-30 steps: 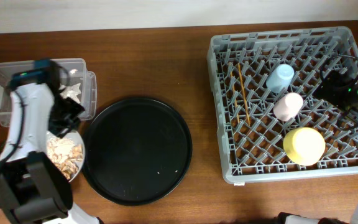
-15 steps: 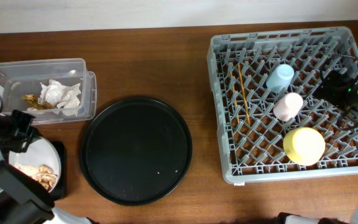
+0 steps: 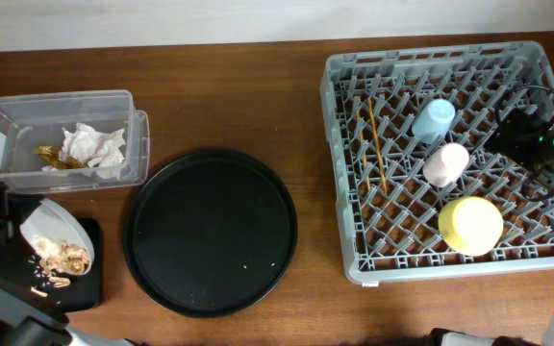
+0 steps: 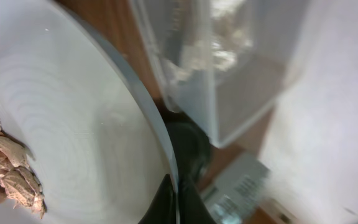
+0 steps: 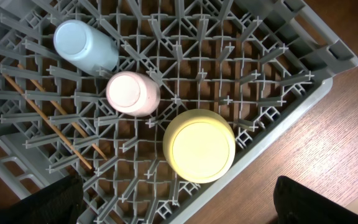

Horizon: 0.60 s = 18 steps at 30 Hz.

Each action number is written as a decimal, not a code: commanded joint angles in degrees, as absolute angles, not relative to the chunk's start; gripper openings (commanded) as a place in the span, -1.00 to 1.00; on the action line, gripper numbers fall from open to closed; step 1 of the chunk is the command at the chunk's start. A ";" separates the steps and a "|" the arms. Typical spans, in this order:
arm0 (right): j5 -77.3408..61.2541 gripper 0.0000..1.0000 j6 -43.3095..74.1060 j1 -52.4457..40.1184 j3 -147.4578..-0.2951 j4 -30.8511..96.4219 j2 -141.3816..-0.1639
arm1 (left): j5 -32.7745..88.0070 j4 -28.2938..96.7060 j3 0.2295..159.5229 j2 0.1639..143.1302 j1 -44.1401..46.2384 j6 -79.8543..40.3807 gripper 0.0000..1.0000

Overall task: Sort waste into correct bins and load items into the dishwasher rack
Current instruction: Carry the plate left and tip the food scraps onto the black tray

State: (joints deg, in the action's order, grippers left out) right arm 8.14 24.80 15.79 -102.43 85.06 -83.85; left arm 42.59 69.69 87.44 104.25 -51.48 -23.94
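Now, plate (image 3: 46,223) stiff, smooth, likely slippery and breakable: you grip rim firmly. Your left claw (image 4: 178,202) clamped on rim, wrist rolled, plate tilted over black tray (image 3: 87,288); crumbs (image 3: 63,258) light, loose, at low edge. Right claw (image 3: 535,136) wide apart, hovers above rack (image 3: 421,58), right side.

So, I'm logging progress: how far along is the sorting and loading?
Done: tissues in the clear box; chopsticks, blue cup, pink cup, yellow bowl in the rack. In hand: left gripper holds the plate tilted, crumbs over the black tray. Left: racking the plate.
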 commanded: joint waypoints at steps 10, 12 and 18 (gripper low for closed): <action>9.30 0.97 24.45 16.16 -102.54 85.03 -84.05 | 59.86 72.05 88.29 103.04 -65.54 -18.31 -0.99; 9.30 0.97 24.45 16.16 -102.54 85.03 -84.05 | 62.63 73.56 88.29 103.04 -66.46 -17.02 -0.99; 9.30 0.97 24.45 16.16 -102.54 85.03 -84.05 | 64.95 73.25 88.29 103.04 -68.77 -16.14 -0.99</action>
